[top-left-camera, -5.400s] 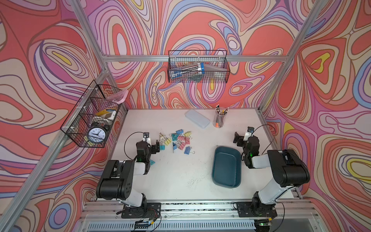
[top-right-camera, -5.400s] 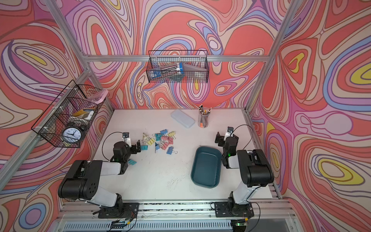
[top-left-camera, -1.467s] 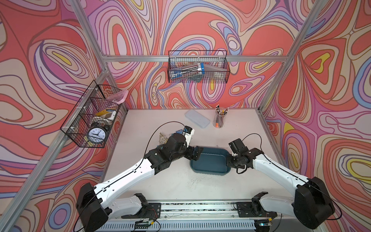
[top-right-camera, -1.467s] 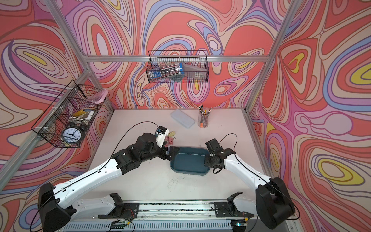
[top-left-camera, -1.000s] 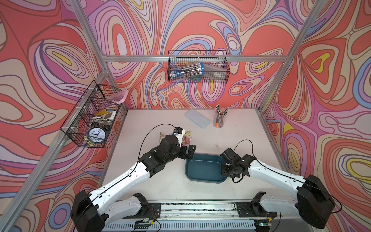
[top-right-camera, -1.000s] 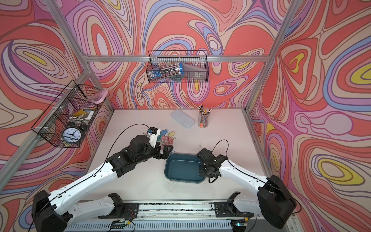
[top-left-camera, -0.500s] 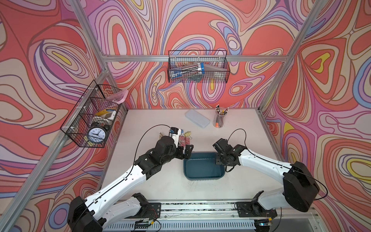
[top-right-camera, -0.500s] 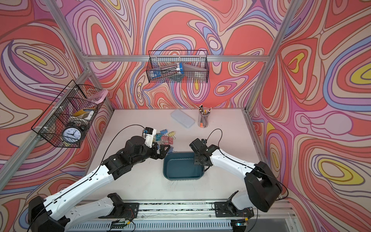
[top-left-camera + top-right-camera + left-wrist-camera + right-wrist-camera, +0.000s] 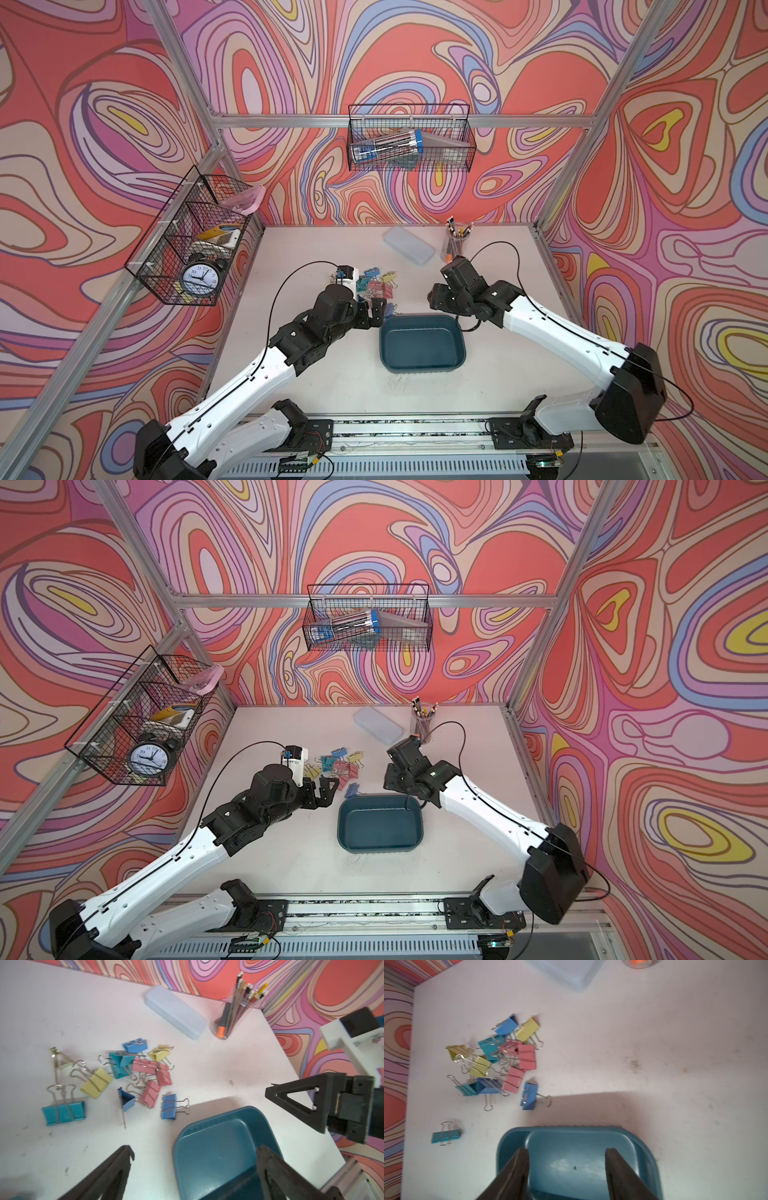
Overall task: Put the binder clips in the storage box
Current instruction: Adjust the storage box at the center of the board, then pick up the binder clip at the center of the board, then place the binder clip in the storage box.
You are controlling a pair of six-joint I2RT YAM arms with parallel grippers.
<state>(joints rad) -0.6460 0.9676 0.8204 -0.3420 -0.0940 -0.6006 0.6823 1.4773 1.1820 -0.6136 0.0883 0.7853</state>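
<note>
Has the empty storage box (image 9: 422, 345) at lower centre in both top views, just below-right of the binder clips (image 9: 376, 286), likely to shorten carries; flanks it with left gripper (image 9: 194, 1150) gaping wide, right gripper (image 9: 566, 1149) partly parted, both empty.

Left wrist view: my left gripper (image 9: 195, 1149) fingers run off bottom edge, bases out of frame; one end of storage box (image 9: 207, 1124) cut off there too. Right wrist view: right gripper (image 9: 567, 1149) fingers likewise cropped, pale case (image 9: 571, 972) and pencil cup (image 9: 641, 962) clipped by top edge, frame soft. In a top view, left arm (image 9: 332, 307) covers part of binder clips (image 9: 380, 286); I can't count them.
</note>
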